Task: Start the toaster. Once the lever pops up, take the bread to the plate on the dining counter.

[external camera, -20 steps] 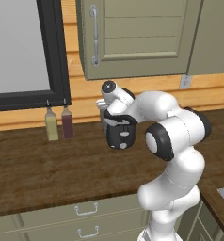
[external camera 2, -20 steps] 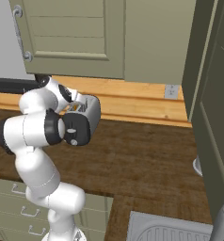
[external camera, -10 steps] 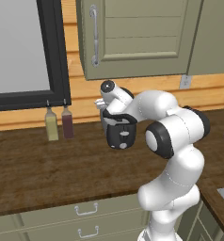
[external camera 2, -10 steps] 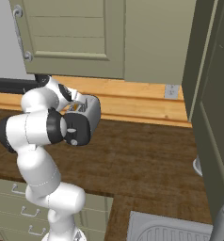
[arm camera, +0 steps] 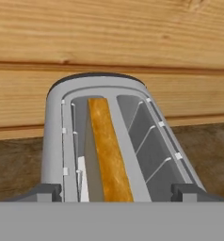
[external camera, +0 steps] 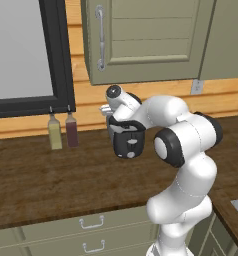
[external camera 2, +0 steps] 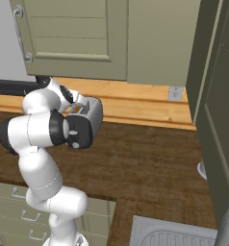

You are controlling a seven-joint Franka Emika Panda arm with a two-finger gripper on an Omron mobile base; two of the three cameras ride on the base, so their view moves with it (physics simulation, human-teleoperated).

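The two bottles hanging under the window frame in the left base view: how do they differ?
The left bottle holds a pale yellow-olive liquid; the right bottle holds a dark reddish-brown one. The left bottle sits further from the arm, the right bottle nearer it and the toaster. The left bottle reaches slightly lower in the picture. Both are slim, upright, dark-necked, similar in size, and stand side by side against the wooden wall on the counter.

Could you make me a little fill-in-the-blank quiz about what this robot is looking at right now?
1. The bread stands in the ____ slot of the toaster, as the hand view shows it.
2. The toaster sits on a dark ____ counter.
3. The two bottles stand under the ____.
4. The hand's two fingers are spread ____.

Missing words: left; wooden; window; apart
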